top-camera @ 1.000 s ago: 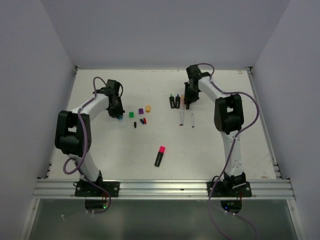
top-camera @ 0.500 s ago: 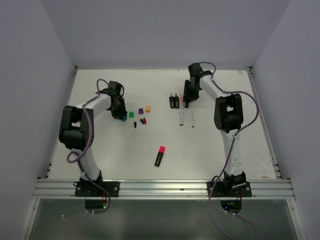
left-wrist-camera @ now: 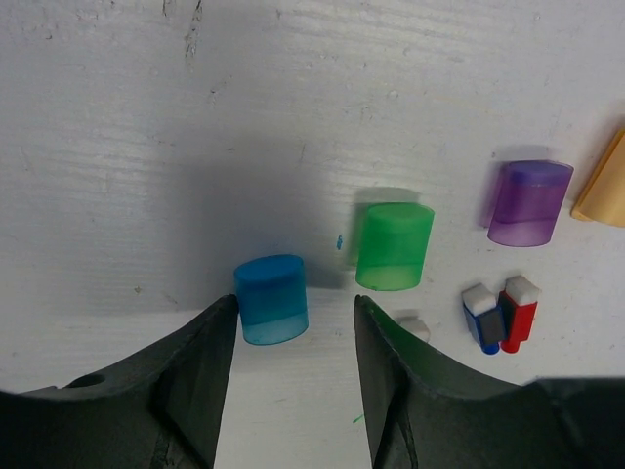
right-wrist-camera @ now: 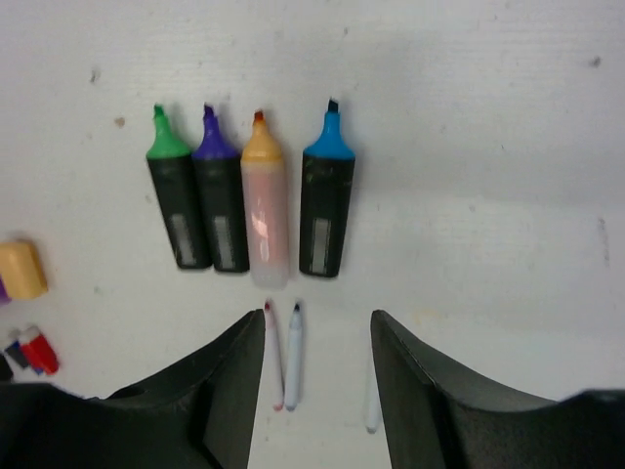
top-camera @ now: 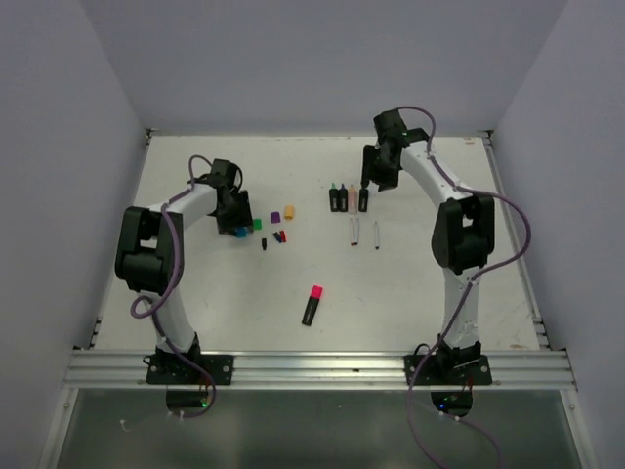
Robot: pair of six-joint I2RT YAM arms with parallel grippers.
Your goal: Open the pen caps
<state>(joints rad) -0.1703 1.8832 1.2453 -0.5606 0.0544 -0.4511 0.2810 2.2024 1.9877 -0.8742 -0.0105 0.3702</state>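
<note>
Four uncapped highlighters lie in a row: green-tipped, purple-tipped, peach-orange and blue-tipped. My right gripper is open and empty above them, just behind the row in the top view. Two thin white pens and a third lie below. My left gripper is open with a blue cap standing on the table between its fingers, close to the left one. Green, purple and orange caps lie beside it. A pink-capped black highlighter lies mid-table.
Tiny blue and red caps lie right of my left gripper, and a tiny black cap lies near them. White walls surround the table. A metal rail runs along the near edge.
My right gripper has drawn back from the highlighter row, leaving the blue-tipped highlighter lying in it. My left gripper has shifted slightly, with the blue cap now showing beside it on the table.
</note>
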